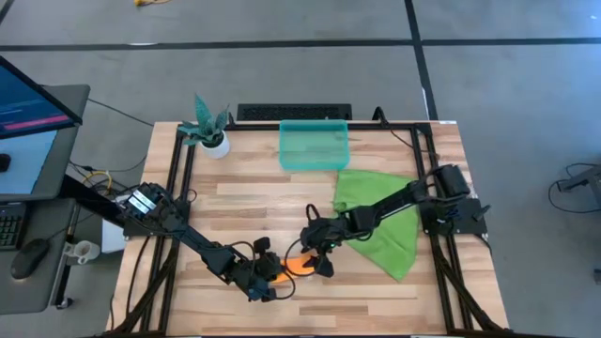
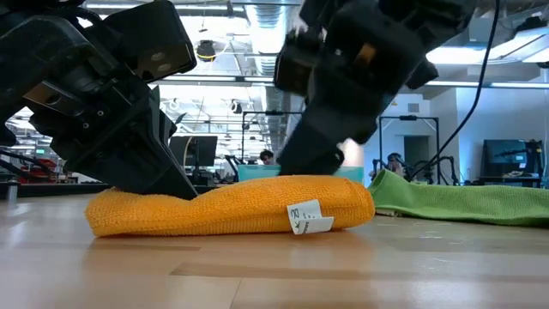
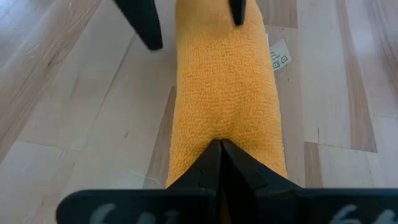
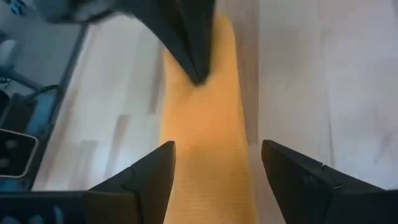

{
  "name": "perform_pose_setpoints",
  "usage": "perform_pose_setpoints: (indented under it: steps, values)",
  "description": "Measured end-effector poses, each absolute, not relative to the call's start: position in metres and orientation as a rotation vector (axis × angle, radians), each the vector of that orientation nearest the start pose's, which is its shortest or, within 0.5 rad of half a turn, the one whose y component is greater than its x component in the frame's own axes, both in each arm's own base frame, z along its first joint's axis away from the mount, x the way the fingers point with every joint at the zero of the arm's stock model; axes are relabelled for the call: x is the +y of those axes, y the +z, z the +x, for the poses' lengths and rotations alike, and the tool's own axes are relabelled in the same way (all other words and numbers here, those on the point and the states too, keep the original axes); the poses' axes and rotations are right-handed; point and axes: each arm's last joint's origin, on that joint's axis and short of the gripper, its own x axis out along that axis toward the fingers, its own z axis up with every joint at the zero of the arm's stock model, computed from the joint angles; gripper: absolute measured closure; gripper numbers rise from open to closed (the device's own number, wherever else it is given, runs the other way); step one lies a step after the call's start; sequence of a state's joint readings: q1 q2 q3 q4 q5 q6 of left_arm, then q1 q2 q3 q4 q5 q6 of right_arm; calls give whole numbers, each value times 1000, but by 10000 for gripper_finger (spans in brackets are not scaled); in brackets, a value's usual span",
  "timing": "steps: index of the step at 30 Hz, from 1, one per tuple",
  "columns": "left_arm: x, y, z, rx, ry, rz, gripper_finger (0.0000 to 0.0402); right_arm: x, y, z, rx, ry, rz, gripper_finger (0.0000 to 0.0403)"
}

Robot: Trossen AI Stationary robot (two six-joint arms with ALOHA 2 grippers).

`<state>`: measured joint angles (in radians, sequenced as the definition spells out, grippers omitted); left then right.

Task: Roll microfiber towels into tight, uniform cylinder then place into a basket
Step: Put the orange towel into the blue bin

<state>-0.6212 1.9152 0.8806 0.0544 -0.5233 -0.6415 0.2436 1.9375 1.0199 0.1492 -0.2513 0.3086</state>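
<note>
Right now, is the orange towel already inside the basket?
No, the folded orange towel lies on the table, far from the basket.

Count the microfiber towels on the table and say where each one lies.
2. The folded orange towel lies near the table's front edge between both grippers. The green towel lies spread flat under the right arm, beside the basket. None seems hidden.

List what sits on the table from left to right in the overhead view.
Potted plant → left claw, shut, at one end of the folded orange towel → right claw, open over the other end → green towel.
</note>
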Motion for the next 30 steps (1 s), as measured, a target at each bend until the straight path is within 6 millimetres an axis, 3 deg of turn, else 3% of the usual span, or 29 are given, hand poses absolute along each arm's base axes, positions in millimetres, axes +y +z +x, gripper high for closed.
perform_pose_setpoints:
  steps: [14, 30]
  values:
    - [-180, 95, 287, 786, 191, -79, 401, 104, 106, 361, 993, 381, 387, 146]
    - [-178, 102, 287, 744, 225, -45, 402, 102, 102, 357, 1052, 354, 386, 344]
